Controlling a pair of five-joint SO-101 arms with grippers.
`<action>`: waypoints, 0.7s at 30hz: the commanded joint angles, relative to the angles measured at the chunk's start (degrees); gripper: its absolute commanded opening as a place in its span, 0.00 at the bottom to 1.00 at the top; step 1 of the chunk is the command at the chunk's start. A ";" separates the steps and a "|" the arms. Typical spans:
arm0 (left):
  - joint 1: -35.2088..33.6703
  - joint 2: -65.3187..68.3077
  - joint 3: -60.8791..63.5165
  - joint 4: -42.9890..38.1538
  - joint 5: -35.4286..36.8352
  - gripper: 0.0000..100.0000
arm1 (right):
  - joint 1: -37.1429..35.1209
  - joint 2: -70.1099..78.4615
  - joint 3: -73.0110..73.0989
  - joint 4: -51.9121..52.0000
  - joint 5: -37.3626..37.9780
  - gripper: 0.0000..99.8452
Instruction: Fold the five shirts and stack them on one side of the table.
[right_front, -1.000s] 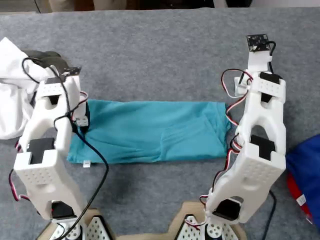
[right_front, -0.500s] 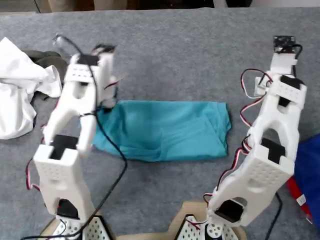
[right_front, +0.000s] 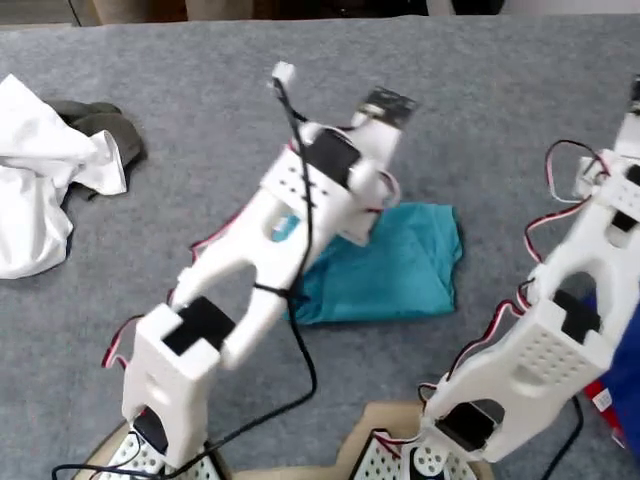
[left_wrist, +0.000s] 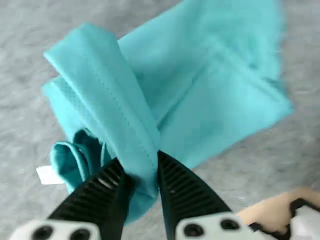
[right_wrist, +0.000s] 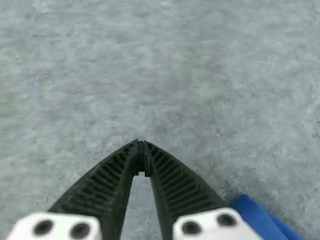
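- Two tools are mine at this grey tabletop (right_front: 200, 60), one on each arm.
- My left tool (left_wrist: 140, 160) is clamped on a doubled fold of the teal shirt (left_wrist: 210, 100). The cloth is pinched between the ribbed black fingers (left_wrist: 182, 187).
- From the pinch the held fold runs away from the tool over the rest of the shirt, which lies flat on the tabletop.
- A small white label (left_wrist: 47, 174) sticks out of the bunched cloth beside the left tool.
- In the high view my left arm (right_front: 290, 230) slants across the middle of the tabletop and covers one end of the teal shirt (right_front: 400, 270). The uncovered part lies between my two arms.
- My right tool (right_wrist: 140, 145) has its fingers together with nothing between them, over bare tabletop.
- A corner of a blue garment (right_wrist: 260, 212) lies close beside the right tool.
- In the high view my right arm (right_front: 570, 300) stands at the right edge, apart from the teal shirt. The blue garment (right_front: 628, 370) lies behind it.
- A crumpled white shirt (right_front: 40, 190) lies at the far left edge, well apart from the teal shirt.
- A dark garment (right_front: 105, 120) lies against the white shirt, partly under it.
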 joint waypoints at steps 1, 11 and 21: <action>2.11 -0.40 -4.13 -2.99 2.02 0.02 | 1.01 -0.13 -2.86 -1.14 0.09 0.01; 5.71 6.55 -10.73 -4.92 3.16 0.02 | 1.01 1.01 -3.21 -1.14 0.09 0.01; 6.59 19.38 -29.89 -4.92 11.34 0.02 | 1.01 1.19 -3.21 -1.32 0.18 0.01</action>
